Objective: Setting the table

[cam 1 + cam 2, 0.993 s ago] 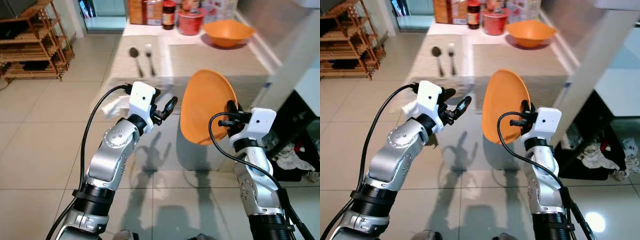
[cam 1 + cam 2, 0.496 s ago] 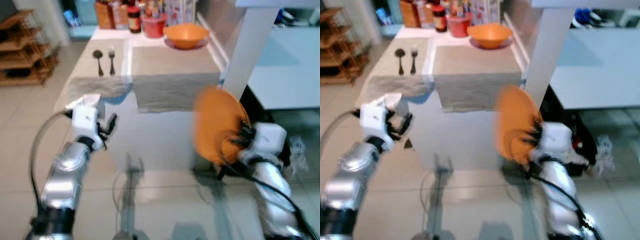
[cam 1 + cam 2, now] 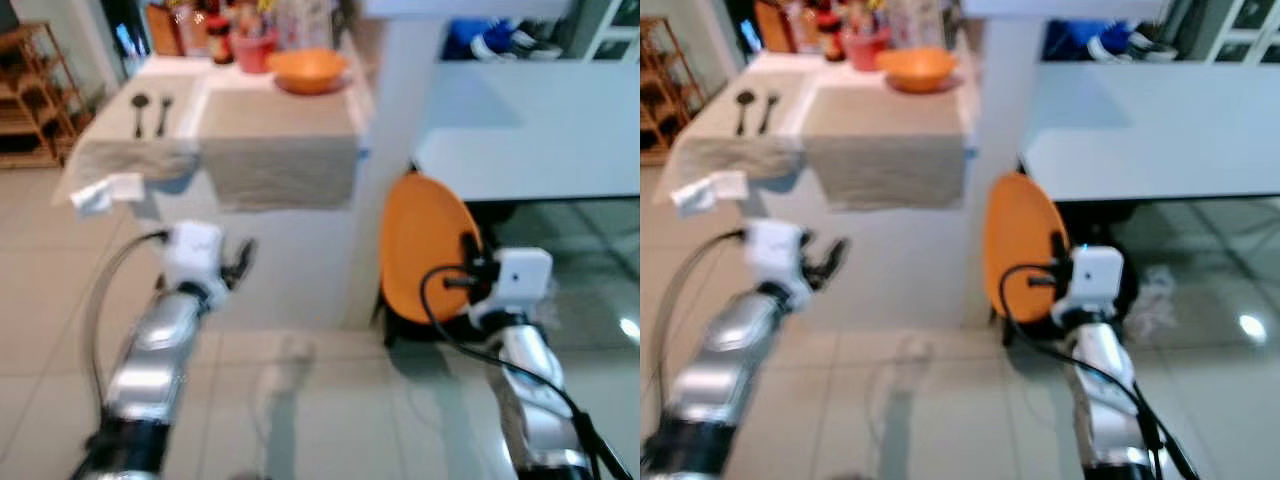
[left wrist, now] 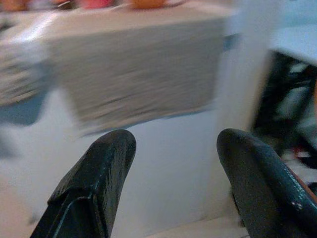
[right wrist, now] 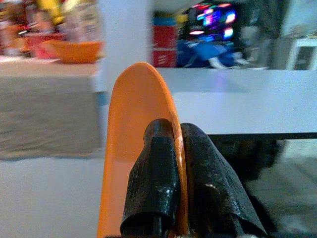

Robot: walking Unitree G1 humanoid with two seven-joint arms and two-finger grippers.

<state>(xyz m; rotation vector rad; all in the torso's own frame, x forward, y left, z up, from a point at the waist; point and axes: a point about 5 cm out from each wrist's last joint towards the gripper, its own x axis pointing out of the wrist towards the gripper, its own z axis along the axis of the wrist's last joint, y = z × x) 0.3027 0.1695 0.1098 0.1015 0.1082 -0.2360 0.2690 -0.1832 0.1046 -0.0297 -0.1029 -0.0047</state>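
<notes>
My right hand is clamped on the rim of the round orange plastic plate, carried upright, well apart from the white surface. It looks light, stiff and slippery, so I keep this edge hold. My left hand is apart, empty.

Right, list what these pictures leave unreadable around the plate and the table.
- Jars and bottles at the table's far end: motion blur in the eye views, labels unreadable.
- Orange plate: seen edge-on in the right wrist view, right gripper covers its lower rim.
- Spoon and fork: too small and blurred to tell apart.
</notes>
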